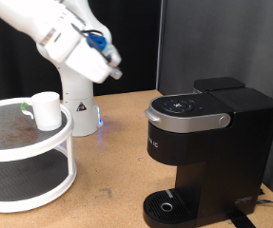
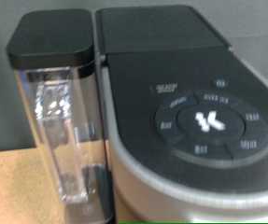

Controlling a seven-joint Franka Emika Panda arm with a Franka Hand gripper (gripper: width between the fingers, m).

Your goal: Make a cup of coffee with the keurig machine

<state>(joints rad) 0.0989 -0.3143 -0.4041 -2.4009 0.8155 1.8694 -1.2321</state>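
While our arm hangs high at the exterior view's top left, the tool (image 1: pixel 112 65) is blurred, so we cannot tell whether its fingers are apart or together, and nothing shows between them. We see the cup (image 1: pixel 47 110) upright on the upper tier of a round white shelf (image 1: pixel 41 163) at the left. We judge it light, rigid and slick (best gripped across the rim). The keurig machine (image 1: pixel 204 144) stands on the bench (image 1: pixel 112 161) at the right, lid down, drip base bare.
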